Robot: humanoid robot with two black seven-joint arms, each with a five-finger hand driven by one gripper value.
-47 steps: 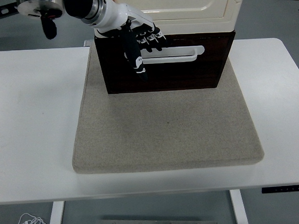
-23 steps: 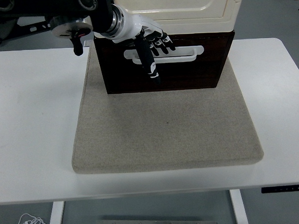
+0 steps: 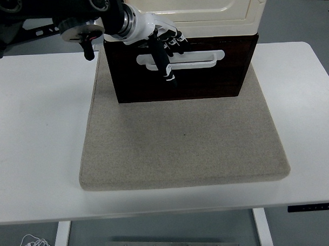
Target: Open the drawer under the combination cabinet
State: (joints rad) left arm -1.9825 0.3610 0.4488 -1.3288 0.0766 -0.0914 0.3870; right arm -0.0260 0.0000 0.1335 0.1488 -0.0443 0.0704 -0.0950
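The combination cabinet has a cream upper part (image 3: pixel 204 13) and a dark brown drawer (image 3: pixel 206 78) beneath it, standing at the back of a grey mat (image 3: pixel 181 138). A white bar handle (image 3: pixel 200 59) runs across the drawer front, and the drawer looks shut. My left hand (image 3: pixel 164 50), white with black fingers, reaches in from the upper left to the handle's left end. One long finger (image 3: pixel 167 71) points down across the bar, while the others bend loosely against the drawer front just above it. None visibly closes around the handle.
The mat lies on a white table (image 3: pixel 40 132), whose near edge runs along the bottom. My left arm (image 3: pixel 69 18) crosses above the table's back left. Grey floor shows behind.
My left hand moved right along the drawer front to the handle, then drew slightly up and back. The drawer has not moved.
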